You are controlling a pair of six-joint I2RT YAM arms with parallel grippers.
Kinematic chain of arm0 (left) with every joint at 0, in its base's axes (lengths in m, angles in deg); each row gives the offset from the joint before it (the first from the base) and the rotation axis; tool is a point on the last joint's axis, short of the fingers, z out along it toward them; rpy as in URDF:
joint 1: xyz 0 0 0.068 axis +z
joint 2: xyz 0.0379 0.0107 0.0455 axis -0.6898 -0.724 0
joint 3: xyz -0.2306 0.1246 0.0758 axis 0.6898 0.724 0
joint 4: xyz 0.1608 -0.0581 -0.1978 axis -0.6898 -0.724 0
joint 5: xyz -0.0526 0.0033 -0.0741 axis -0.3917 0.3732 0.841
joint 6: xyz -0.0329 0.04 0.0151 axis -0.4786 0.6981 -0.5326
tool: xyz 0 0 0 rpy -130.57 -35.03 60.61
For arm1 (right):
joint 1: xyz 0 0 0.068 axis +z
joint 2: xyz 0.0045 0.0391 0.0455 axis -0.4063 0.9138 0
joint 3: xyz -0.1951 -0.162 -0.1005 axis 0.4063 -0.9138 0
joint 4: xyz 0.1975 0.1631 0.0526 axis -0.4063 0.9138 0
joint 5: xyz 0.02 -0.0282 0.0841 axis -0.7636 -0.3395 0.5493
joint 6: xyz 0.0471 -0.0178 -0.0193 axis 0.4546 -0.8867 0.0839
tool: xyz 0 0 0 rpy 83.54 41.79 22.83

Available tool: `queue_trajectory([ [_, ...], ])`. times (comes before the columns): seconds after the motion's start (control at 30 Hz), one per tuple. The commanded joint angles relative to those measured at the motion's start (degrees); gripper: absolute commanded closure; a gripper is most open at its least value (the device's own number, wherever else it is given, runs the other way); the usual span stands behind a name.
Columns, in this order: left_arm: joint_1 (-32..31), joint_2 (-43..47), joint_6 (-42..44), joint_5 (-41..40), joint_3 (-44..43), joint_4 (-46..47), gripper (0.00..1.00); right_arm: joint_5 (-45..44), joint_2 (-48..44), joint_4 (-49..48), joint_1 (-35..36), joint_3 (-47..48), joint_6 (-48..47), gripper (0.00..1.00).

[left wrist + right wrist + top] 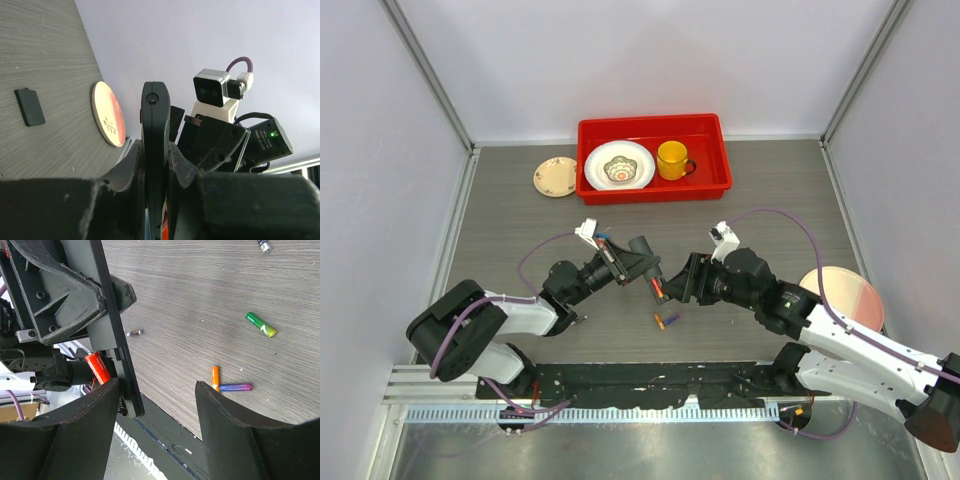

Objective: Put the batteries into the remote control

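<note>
L gripper (155, 162): jaws clamped on remote (154, 115), held edge-on off the table (520, 220), mid-surface. R gripper (156, 425): jaws apart, nothing held. Remote's end sits in the gap just beside one finger (80, 430); contact, can't tell.

Batts: 6 total.
- 1 red batt (97, 367) at the remote's back; seated or not, can't tell.
- 5 loose on table: orange batt (215, 376) + purple batt (236, 387) touching in an L toward near edge, green batt (261, 324), grey batt (134, 332), dark batt (264, 245) w/ silver tip.

1 batt cover (30, 106) flat on table, apart from remote.

Far edge: 1 red tray (705, 165) w/ 1 plate (619, 165) + 1 yellow mug (671, 159). 2nd plate (556, 177) just left of tray. 1 pink disc (840, 297) nr right edge.
</note>
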Motion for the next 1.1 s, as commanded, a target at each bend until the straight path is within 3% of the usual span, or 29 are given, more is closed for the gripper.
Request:
queue_trajectory([
  [0.0,-0.1,0.8,0.1,0.5,-1.8,15.1,1.0,-2.2,-1.3,0.8,-0.1,3.0,-1.6,0.33],
  [0.7,-0.2,0.3,0.4,0.5,-1.7,15.1,1.0,-2.8,-2.8,1.6,-0.2,6.3,-1.3,0.3],
  [1.07,-0.3,1.0,0.8,0.3,-2.1,15.1,1.0,3.3,-0.4,-11.2,-0.4,1.3,7.1,0.27],
])
